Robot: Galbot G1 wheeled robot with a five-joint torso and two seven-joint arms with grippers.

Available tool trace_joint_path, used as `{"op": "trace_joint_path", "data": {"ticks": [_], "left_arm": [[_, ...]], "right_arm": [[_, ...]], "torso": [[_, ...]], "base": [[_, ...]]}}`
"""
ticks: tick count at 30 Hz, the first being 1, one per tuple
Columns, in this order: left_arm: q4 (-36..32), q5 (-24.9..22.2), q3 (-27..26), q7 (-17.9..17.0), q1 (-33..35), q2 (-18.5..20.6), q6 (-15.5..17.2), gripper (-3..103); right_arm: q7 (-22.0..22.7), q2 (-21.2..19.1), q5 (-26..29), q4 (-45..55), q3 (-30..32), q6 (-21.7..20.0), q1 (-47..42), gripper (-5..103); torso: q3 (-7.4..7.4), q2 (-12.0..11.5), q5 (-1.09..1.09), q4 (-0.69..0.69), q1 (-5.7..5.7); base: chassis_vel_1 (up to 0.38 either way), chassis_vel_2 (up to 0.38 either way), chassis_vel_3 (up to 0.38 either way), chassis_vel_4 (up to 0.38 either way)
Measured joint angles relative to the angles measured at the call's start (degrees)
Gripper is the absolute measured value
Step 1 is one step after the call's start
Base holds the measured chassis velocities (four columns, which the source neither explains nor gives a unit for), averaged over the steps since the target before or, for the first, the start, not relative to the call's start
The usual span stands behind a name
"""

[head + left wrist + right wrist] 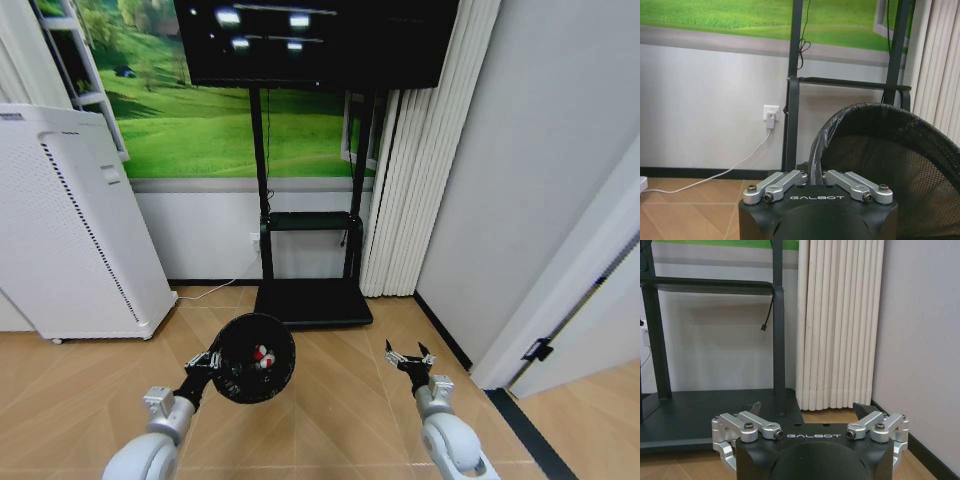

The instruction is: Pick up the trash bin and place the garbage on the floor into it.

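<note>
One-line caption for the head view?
Left gripper holds the bin by its rim, litter inside; right gripper open.

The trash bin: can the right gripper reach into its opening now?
Probably yes. The right gripper is open and empty, beside the trash bin, which the left gripper holds by the rim; bare floor lies between them.

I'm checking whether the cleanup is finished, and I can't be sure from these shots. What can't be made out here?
- How many pieces lie inside the trash bin: the head view shows small red and white bits, too small to name or count.
- The bin's inside in the left wrist view: dark mesh, contents not visible.
- The floor near the robot: cut off by the head view's lower edge.
- The left gripper fingertips: hidden behind the rim.
</note>
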Motion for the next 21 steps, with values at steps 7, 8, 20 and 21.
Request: {"op": "trace_joint_path", "data": {"ticks": [7,8,20,21], "left_arm": [[1.01,-0.66,0.37,-0.09,-1.14,0.66,0.1,4],[1.01,-0.66,0.37,-0.09,-1.14,0.66,0.1,4],[1.32,-1.04,0.43,-0.14,-1.21,0.74,0.17,4],[1.32,-1.07,0.47,-0.18,-1.23,0.8,0.19,4]], "right_arm": [[0.01,-0.08,-1.01,0.42,-0.12,-0.07,-0.36,100],[0.01,-0.08,-1.01,0.42,-0.12,-0.07,-0.36,100],[-0.65,-0.24,-0.85,1.29,-0.46,0.29,-0.77,100],[-0.69,-0.24,-0.85,1.36,-0.46,0.41,-0.9,100]], "torso": [[0.0,0.0,0.0,0.0,0.0],[0.0,0.0,0.0,0.0,0.0],[0.0,0.0,-0.02,0.01,0.0],[0.01,-0.01,0.04,0.02,0.0]], "base": [[0.025,0.029,-0.018,-0.036],[0.097,0.081,-0.047,-0.095],[0.169,0.184,-0.185,-0.178],[0.245,0.26,-0.269,-0.27]]}}
